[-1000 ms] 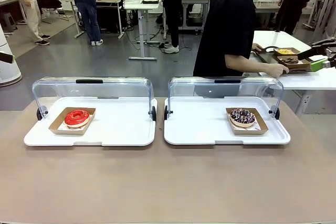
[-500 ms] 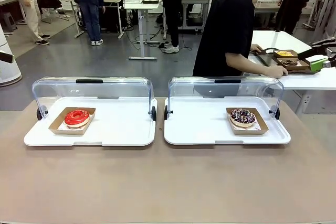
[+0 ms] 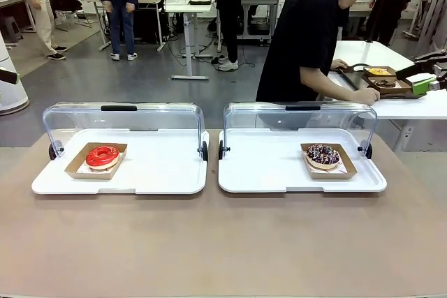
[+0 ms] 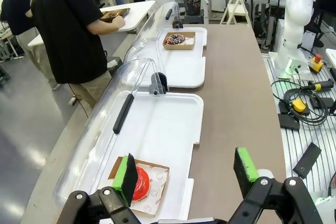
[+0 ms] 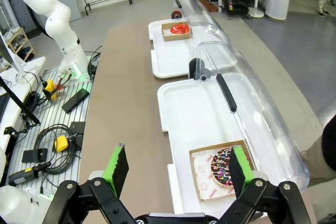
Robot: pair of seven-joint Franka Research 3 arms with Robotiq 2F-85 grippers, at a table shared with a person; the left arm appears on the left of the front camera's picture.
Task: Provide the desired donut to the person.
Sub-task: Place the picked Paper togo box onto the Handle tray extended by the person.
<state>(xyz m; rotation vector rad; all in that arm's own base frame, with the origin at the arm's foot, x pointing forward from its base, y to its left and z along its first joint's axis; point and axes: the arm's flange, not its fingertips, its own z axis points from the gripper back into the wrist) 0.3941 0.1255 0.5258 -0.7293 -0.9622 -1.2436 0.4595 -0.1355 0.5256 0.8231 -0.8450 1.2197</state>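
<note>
Front view: two white trays sit side by side on the brown table [image 3: 223, 242], each with its clear domed lid rolled back toward the far edge. Left tray [image 3: 160, 172] holds a red-glazed donut [image 3: 103, 156] in a brown cardboard boat near its left end. Right tray [image 3: 279, 172] holds a chocolate sprinkled donut [image 3: 323, 155] in a like boat near its right end. The person [image 3: 307, 33] stands beyond the far edge, turned toward a white side table [image 3: 419, 106], one hand [image 3: 368, 94] resting on a dark tray with other donuts there.

Left wrist view: left gripper [image 4: 186, 174] hangs above the near end of the left tray, jaws spread wide, nothing between them; red donut sits behind one green pad.

Right wrist view: right gripper [image 5: 176, 169] is likewise spread wide and empty, above the right tray, sprinkled donut beside one pad.
</note>
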